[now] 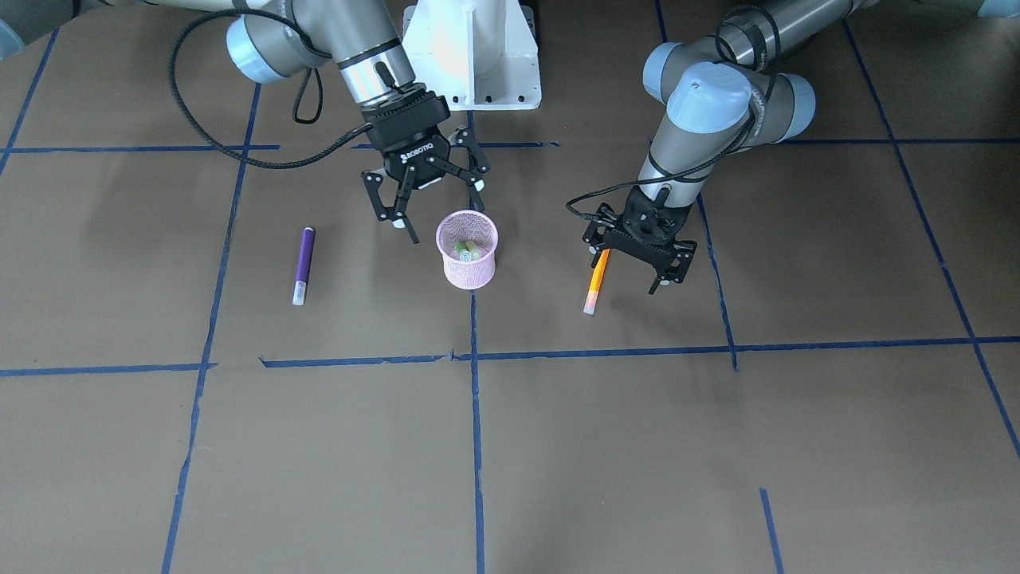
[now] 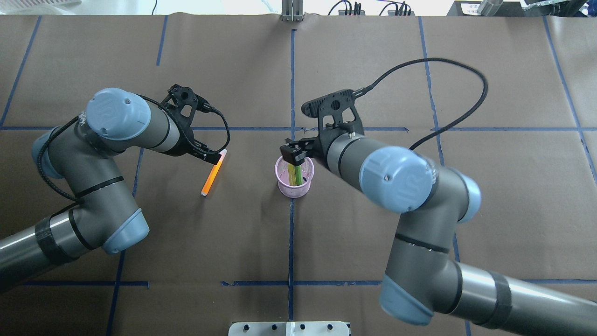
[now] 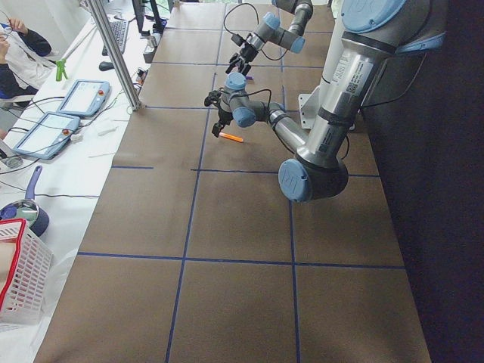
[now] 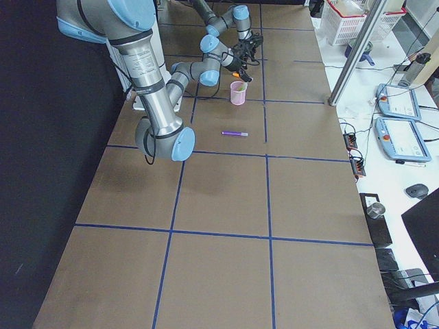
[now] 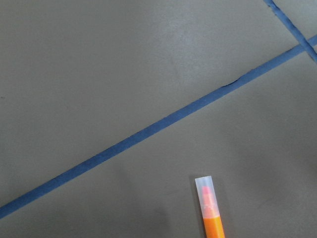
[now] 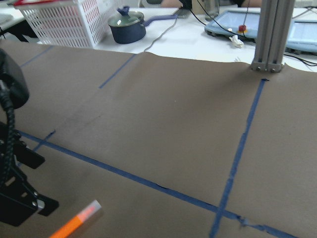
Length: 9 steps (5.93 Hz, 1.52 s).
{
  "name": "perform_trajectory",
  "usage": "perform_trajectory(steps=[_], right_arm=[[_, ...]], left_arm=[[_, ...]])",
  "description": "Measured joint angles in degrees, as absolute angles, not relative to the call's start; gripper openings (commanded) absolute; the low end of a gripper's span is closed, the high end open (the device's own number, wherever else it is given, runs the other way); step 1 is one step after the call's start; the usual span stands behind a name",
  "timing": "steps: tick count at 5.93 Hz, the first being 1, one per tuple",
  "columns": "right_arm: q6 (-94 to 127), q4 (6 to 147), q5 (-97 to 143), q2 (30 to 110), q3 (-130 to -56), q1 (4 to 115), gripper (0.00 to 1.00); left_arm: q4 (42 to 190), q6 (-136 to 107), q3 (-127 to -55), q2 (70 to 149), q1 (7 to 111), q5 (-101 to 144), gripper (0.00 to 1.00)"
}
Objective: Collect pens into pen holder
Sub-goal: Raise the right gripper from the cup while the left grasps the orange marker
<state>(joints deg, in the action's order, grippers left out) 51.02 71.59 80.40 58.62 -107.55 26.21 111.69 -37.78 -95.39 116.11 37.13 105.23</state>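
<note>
The pink mesh pen holder (image 1: 467, 257) stands near the table's middle, with a green and a yellow pen (image 1: 467, 250) upright inside it; it also shows in the overhead view (image 2: 295, 183). My right gripper (image 1: 437, 203) is open and empty, just above and behind the holder's rim. An orange pen (image 1: 596, 281) lies flat on the table. My left gripper (image 1: 626, 269) is open and low by the pen's capped end, one finger beside it. A purple pen (image 1: 303, 265) lies flat on the holder's other side, apart from both grippers.
Brown paper with blue tape lines (image 1: 476, 446) covers the table. The white robot base (image 1: 472, 56) stands behind the holder. A white basket (image 6: 64, 22) and a blue pot (image 6: 127, 27) sit beyond the table's far edge.
</note>
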Motion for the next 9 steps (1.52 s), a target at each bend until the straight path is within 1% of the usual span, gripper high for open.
perform_trajectory(steps=[1, 2, 3, 4, 8, 9], right_arm=[[51.11, 82.0, 88.1, 58.68, -109.85, 30.05, 1.0], [51.17, 89.19, 97.01, 58.85, -110.73, 34.72, 1.0], [51.21, 92.9, 103.57, 59.33, -110.81, 38.39, 1.0], [51.83, 95.14, 107.04, 59.86, -110.66, 40.28, 1.0], [54.35, 96.32, 112.04, 60.2, -110.28, 42.7, 1.0], [54.39, 96.33, 112.18, 60.2, -110.24, 42.79, 1.0]], left_arm=[[111.64, -39.07, -93.33, 117.8, 36.96, 105.3, 1.0], [111.51, -40.77, -91.21, 119.5, 36.78, 105.73, 0.99], [111.35, -42.19, -90.04, 120.26, 36.63, 106.3, 0.96], [111.29, -43.32, -89.45, 120.51, 36.32, 106.61, 0.93], [111.42, -45.31, -87.06, 121.83, 34.61, 106.7, 0.86], [111.44, -45.5, -86.89, 121.94, 34.43, 106.7, 0.8]])
